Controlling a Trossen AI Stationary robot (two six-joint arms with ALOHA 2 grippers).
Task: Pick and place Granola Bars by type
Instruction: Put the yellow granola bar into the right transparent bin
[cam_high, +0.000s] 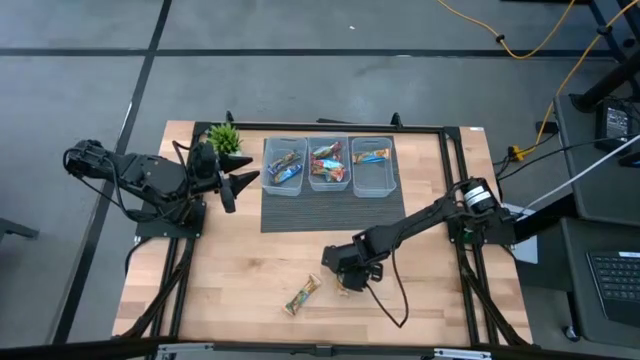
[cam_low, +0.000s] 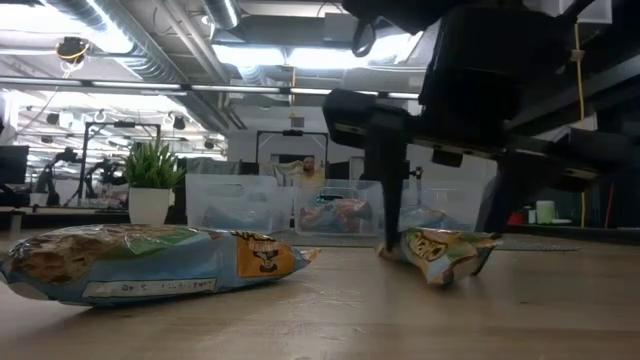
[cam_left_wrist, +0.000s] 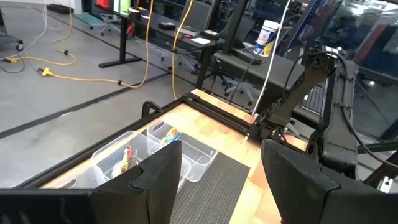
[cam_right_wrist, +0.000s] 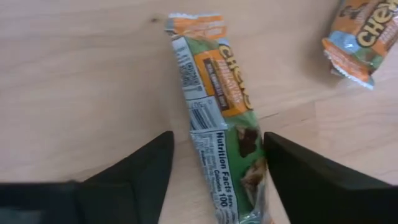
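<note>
The right gripper (cam_high: 345, 283) is low over the wooden counter (cam_high: 230, 270), a bit right of the middle and near the bottom of the high view. Its two fingers are spread apart, one on each side of a green and orange granola bar (cam_right_wrist: 221, 130) that lies flat on the wood — the fingers are not squeezing it. In the low view that bar (cam_low: 440, 250) sits under the dark gripper, right of the middle. A second loose bar (cam_high: 302, 296) lies just left of it, near the bottom middle of the high view, and it fills the lower left of the low view with its blue and tan wrapper. Three clear bins (cam_high: 329, 165) stand in a row on a dark mat (cam_high: 300, 212) at the top middle of the high view. More granola bars (cam_high: 284, 167) lie inside all three bins. The left gripper (cam_high: 243, 172) waits at the upper left, next to the left bin, with its fingers apart and nothing in them. A small green plant (cam_high: 224, 137) in a white pot stands just behind it.
</note>
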